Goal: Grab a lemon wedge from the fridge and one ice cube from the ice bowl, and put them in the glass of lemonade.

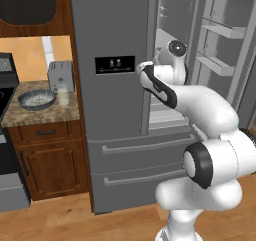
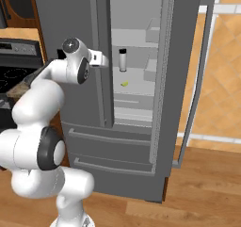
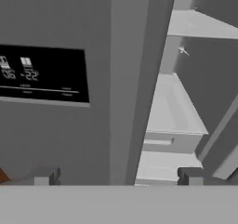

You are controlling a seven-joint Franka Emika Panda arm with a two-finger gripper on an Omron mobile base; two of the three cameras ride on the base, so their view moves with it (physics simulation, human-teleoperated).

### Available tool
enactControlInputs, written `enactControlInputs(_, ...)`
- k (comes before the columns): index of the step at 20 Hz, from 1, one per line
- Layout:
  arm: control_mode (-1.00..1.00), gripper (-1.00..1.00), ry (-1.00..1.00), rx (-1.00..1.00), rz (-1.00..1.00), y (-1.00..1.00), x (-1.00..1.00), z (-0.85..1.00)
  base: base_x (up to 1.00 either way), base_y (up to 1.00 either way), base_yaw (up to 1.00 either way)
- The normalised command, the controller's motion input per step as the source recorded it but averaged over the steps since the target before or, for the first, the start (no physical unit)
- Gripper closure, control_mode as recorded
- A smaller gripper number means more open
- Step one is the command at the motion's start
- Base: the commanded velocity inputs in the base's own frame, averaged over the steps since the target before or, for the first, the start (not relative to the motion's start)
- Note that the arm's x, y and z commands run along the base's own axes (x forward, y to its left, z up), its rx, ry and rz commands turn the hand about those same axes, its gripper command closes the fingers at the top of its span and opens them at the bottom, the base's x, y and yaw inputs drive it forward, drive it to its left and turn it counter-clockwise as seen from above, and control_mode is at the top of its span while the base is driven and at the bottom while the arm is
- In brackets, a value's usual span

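Gripper (image 3: 118,176) spread wide, arm raised toward the fridge (image 1: 115,110).

The white arm (image 1: 200,110) rises from its base, folds at the elbow and reaches forward at chest height; its claw (image 3: 118,175) holds both fingertips (image 3: 45,175) spread wide, gripping nothing.

Fridge (image 2: 70,14) right door open — lemon wedge (image 2: 124,84) on shelf inside.

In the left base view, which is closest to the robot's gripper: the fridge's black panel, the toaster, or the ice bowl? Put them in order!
From the gripper at the open fridge:
1. Black panel, on the shut door beside it.
2. Toaster, on the counter, left.
3. Ice bowl, farthest left.
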Motion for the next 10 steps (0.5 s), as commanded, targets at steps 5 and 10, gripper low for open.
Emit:
enactControlInputs(5,-1.00,-1.00,0.00,0.00,0.00,0.00,0.75,-0.04,0.00,0.00,0.00)
enactControlInputs(10,-1.00,-1.00,0.00,0.00,0.00,0.00,0.72,-0.10,0.00,0.00,0.00)
